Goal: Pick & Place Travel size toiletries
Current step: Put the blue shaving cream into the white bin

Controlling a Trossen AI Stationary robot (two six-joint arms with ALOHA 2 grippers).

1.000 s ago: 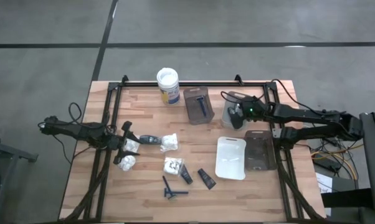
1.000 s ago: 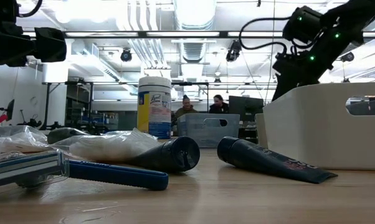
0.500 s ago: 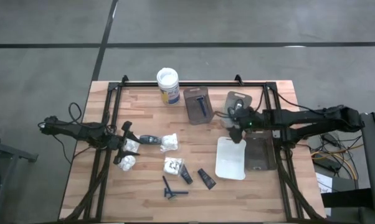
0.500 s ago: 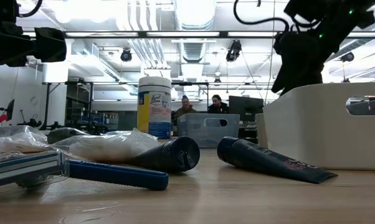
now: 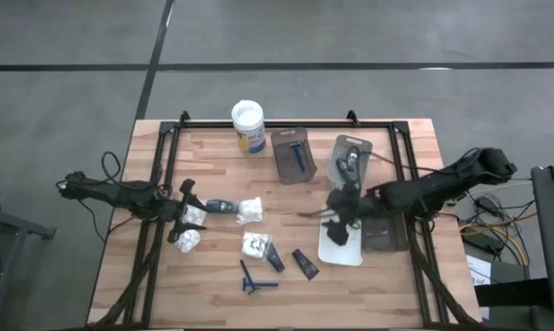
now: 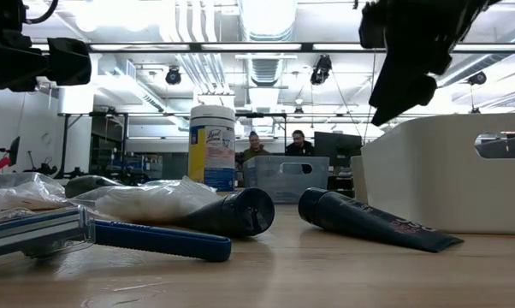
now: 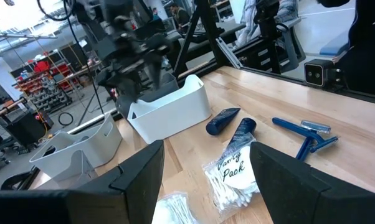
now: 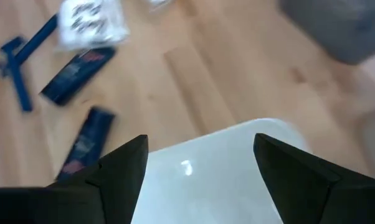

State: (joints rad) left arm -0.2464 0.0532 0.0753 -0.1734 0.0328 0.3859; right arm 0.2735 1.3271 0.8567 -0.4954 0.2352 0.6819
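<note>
One razor (image 5: 298, 158) seemingly binned; tubes (image 5: 304, 264), packets (image 5: 255, 245) await on the counter (image 5: 222, 276). Right pincer (image 5: 340, 226) empty, fingers apart; left pincer (image 5: 187, 219) likewise.

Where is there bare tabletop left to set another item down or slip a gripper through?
Free: the near edge of the table, below the black tubes and white tray; also the strip between the tub and the left rail. Crowded: the cluster of packets, tubes and blue razor at centre-left.
</note>
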